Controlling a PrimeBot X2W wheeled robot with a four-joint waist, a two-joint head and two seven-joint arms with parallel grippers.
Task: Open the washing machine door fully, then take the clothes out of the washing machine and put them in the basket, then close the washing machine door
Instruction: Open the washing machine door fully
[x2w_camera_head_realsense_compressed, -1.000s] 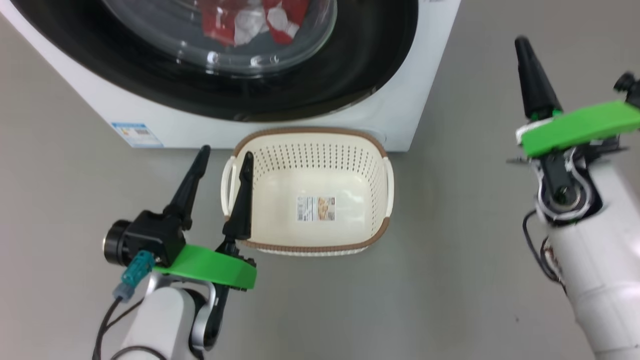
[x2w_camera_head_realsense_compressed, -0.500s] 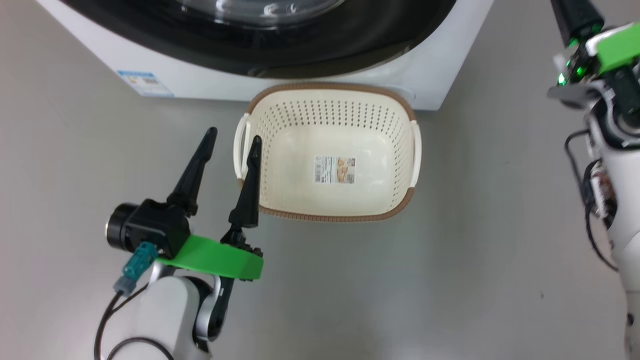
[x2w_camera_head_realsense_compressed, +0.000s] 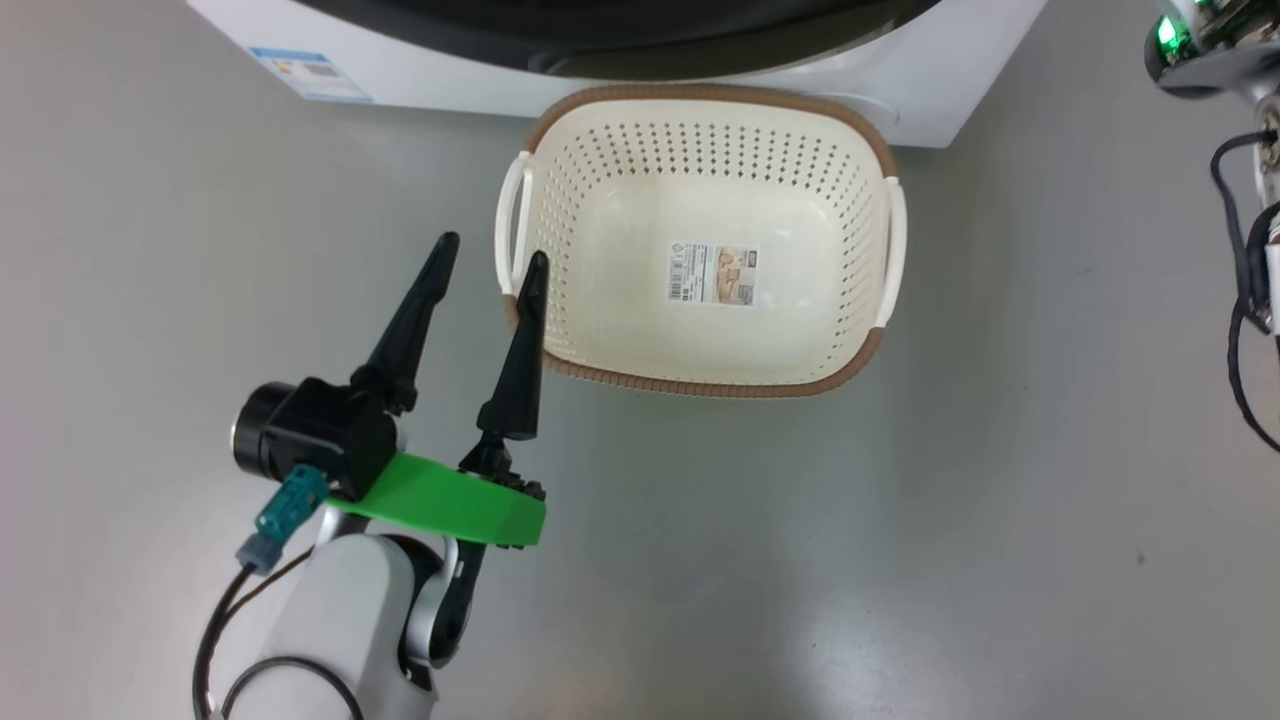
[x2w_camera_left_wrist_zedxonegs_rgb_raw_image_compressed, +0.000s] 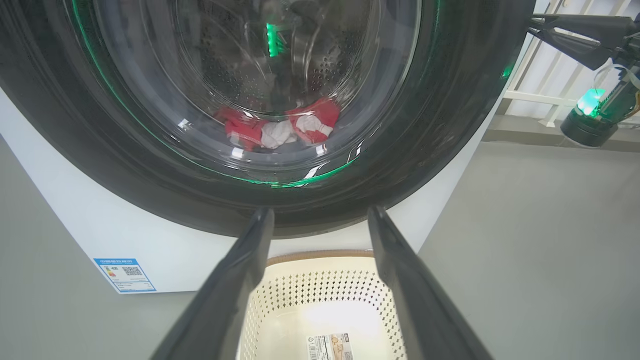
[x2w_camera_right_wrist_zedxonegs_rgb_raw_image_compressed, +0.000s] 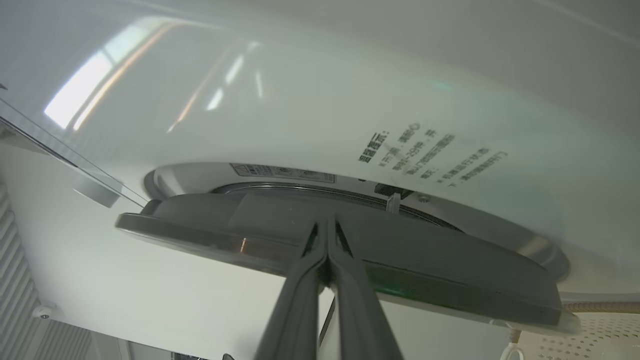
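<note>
The white washing machine stands at the top of the head view, the black rim of its door just showing. The cream basket sits on the floor against it, empty except for a sticker. My left gripper hovers open beside the basket's left handle. The left wrist view looks between its fingers at the door, with red and white clothes behind the glass. My right gripper is shut, its tips at the door's edge. It also shows as the right gripper beside the rim.
Grey floor surrounds the basket. My right arm's wrist and cables hang at the head view's right edge. A blue label marks the machine's lower left front. White railings stand behind the machine's right side.
The head camera has tilted down, so machine and basket slid up and right in its view. My right gripper moved toward the door, out of the view's top. The left gripper stayed open.
</note>
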